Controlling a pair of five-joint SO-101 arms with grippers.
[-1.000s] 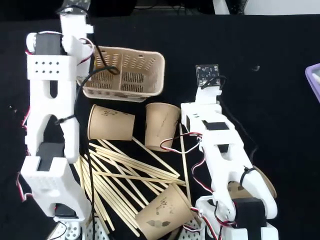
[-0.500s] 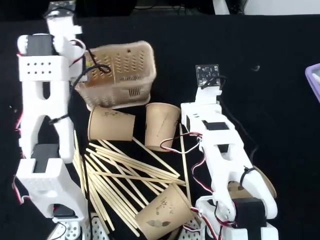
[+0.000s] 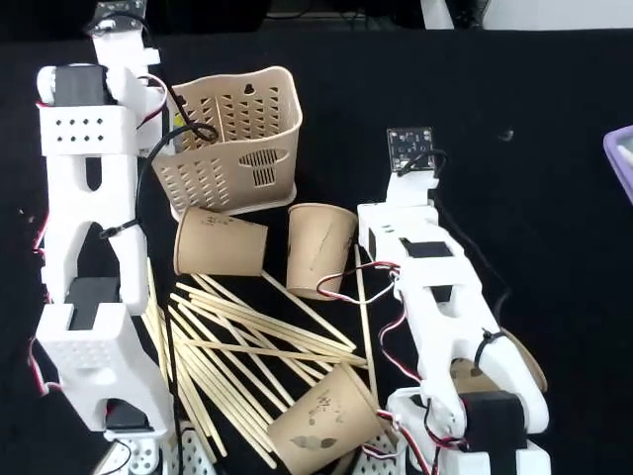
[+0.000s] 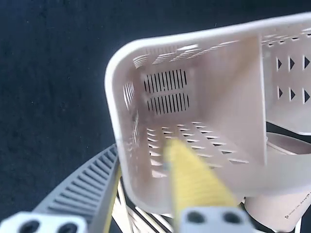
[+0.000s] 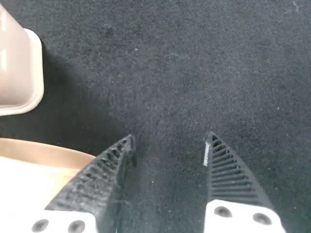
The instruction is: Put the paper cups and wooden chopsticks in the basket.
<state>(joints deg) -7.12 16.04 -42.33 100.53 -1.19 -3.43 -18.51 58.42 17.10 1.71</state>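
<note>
Black cloth table (image 3: 534, 89): basket (image 3: 232, 148) with one wall between the open left fingers, paper cups (image 3: 220, 243) and wooden chopsticks (image 3: 247, 341) lying loose beside it.
From above, the basket sits tilted at the left arm's tip. On the left wrist view, the left gripper (image 4: 143, 148) is partly open across the wall with one finger inside; so thin a hold, once closed, could let the basket twist free onto the cups. The right gripper (image 5: 167, 141) gapes wide over bare cloth, empty.

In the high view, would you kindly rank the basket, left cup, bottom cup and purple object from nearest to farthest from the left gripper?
1. basket: its wall sits between the left gripper fingers, far left.
2. left cup: lying just in front of the basket.
3. bottom cup: near edge, between the arms.
4. purple object: far right edge.
</note>
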